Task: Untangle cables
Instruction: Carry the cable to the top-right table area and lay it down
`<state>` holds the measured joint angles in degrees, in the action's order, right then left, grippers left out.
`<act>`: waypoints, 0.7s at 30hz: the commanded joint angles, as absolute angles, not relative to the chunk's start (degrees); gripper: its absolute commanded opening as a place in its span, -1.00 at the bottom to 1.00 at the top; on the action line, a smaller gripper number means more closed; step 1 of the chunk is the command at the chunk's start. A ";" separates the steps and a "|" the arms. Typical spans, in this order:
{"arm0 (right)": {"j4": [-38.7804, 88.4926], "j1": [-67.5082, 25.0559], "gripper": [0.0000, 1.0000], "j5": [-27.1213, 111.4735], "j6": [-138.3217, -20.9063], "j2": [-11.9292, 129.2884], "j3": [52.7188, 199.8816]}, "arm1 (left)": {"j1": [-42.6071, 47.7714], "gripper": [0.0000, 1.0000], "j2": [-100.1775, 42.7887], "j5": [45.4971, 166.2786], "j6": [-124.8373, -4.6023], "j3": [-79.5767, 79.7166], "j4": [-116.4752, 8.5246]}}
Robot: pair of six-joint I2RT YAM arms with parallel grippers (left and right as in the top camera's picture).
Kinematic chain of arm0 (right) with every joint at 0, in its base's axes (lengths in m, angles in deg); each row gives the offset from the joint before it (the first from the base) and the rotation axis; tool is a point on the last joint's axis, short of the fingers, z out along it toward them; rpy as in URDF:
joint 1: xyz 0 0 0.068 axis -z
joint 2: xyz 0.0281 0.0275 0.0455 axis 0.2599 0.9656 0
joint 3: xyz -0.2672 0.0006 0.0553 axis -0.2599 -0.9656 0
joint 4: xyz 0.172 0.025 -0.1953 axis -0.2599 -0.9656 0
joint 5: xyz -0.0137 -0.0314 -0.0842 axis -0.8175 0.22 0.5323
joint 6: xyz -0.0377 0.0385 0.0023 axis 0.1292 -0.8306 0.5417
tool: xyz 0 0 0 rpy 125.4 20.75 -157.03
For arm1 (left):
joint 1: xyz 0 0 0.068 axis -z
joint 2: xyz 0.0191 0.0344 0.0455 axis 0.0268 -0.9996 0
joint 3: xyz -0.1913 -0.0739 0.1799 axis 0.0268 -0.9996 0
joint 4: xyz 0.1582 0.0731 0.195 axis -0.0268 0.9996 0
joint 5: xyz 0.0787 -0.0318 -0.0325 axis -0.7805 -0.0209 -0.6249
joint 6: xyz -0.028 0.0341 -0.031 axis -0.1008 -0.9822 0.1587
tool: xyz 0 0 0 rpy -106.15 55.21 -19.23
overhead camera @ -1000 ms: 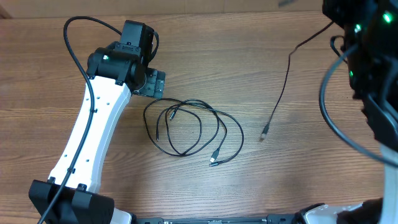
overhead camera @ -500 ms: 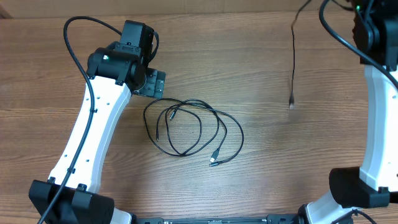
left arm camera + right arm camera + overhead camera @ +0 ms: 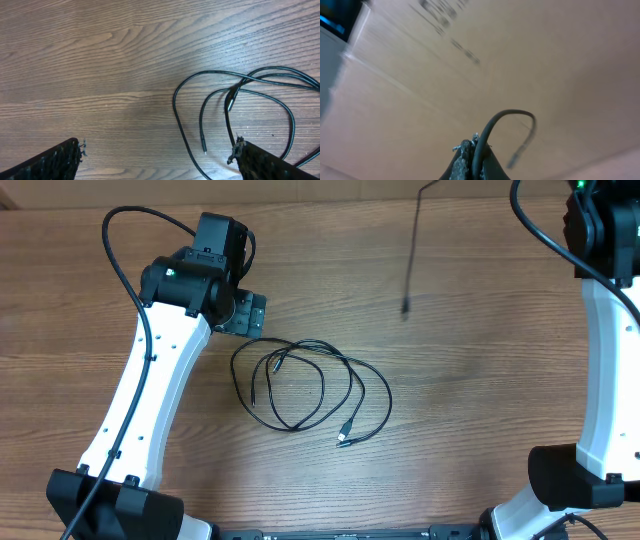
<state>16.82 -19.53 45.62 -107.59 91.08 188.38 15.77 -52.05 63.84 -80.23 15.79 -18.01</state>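
Cables [image 3: 323, 388] lie looped flat on the tabletop [image 3: 480, 430] just beside the left end effector [image 3: 247, 313], ahead of it and off toward one finger's side. Their long axis runs away from it toward the right arm. Its fingers stand wide apart, empty, and it is the nearer. The right end effector [image 3: 472, 159] is clamped on one separate cable [image 3: 411, 255], dangling well apart from the loops.

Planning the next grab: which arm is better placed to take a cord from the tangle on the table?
Probably left. The left pincer stands open beside the tangled thin black cords on the wooden table, while the right pincer is shut on a separate thin black cord dangling aloft.
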 commanded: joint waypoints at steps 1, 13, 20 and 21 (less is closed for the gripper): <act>12.54 -18.37 -0.92 49.36 -99.55 90.91 189.32 | 15.69 0.99 -52.40 63.14 -81.08 15.48 -18.16; -6.65 -10.20 1.00 69.97 -83.24 98.60 189.26 | 15.69 0.99 -52.40 63.14 -81.08 15.48 -18.16; -12.14 -8.93 1.00 69.44 -83.26 101.07 189.26 | 15.69 0.99 -52.40 63.14 -81.08 15.48 -18.16; -12.60 -8.93 1.00 69.44 -83.48 101.09 189.26 | 15.69 0.99 -52.40 63.14 -81.08 15.48 -18.16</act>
<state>-12.18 -8.71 68.57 -84.36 102.01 188.38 15.77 -52.05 63.84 -80.23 15.79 -17.99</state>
